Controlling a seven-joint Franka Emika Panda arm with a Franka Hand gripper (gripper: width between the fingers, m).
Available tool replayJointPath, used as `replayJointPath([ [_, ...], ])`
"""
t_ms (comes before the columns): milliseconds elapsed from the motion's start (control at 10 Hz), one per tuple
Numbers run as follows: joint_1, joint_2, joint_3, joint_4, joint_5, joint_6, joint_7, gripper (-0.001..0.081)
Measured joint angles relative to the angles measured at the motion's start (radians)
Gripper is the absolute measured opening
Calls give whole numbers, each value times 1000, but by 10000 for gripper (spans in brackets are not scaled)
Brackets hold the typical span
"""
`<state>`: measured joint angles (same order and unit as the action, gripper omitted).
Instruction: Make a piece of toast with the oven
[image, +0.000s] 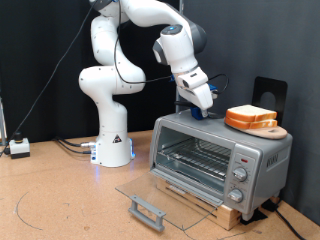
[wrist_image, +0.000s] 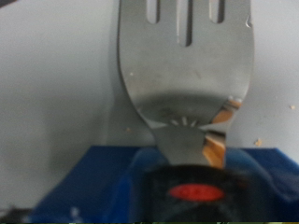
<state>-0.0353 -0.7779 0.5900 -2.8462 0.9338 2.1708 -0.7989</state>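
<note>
Gripper (image: 204, 108) above oven (image: 215, 155) top, fingers closing on a spatula (wrist_image: 187, 65) handle — blade fills wrist view. Oven door (image: 165, 200) dropped open, wire rack (image: 195, 158) bare. Toast (image: 250, 117) — two slices stacked flat on board (image: 270, 130), 3 o'clock from gripper.

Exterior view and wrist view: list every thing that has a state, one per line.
toaster oven: glass door dropped fully open, wire rack bare.
bread slices: stacked on a wooden board on the oven's top, not inside.
gripper: low over the oven's top, beside the bread.
spatula: fills the wrist view, blade bare.
</note>
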Motion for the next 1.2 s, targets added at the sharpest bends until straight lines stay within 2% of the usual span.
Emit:
replayJointPath([
  [100,0,0,-1,0,0,-1,0,535],
  [200,0,0,-1,0,0,-4,1,401],
  [600,0,-1,-17,4,11,-16,1,396],
  [800,-1,-18,-64,22,10,-63,1,396],
  [1200,-9,-121,-156,48,-73,-205,23,396],
])
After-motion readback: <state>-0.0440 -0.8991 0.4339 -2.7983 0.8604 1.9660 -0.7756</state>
